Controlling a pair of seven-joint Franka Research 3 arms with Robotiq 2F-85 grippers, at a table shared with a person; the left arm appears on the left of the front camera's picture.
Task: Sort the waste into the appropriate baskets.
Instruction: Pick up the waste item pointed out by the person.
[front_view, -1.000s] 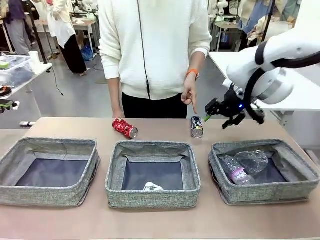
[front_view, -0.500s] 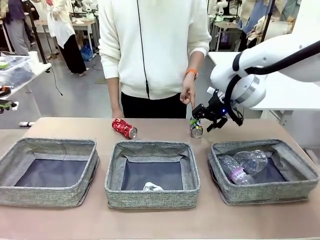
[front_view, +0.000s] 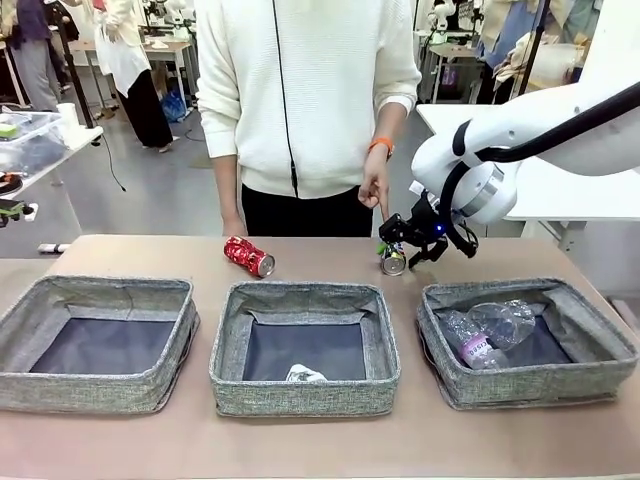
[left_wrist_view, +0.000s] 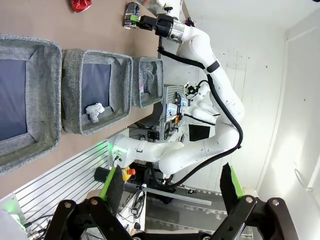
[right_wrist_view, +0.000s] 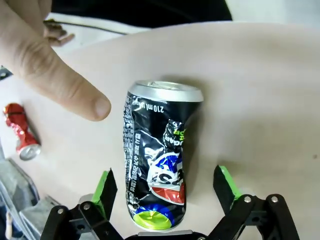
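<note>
Dark multicoloured drink can (right_wrist_view: 157, 160) lies on the worktop (right_wrist_view: 260, 100), between the wide-open right jaws.
A person's finger (right_wrist_view: 65, 85) points just beside it; from the front, the right jaws half hide it. The left jaws gape too.

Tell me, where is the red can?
In the front view the red can lies on its side on the table, just behind the far left corner of the middle basket.
</note>
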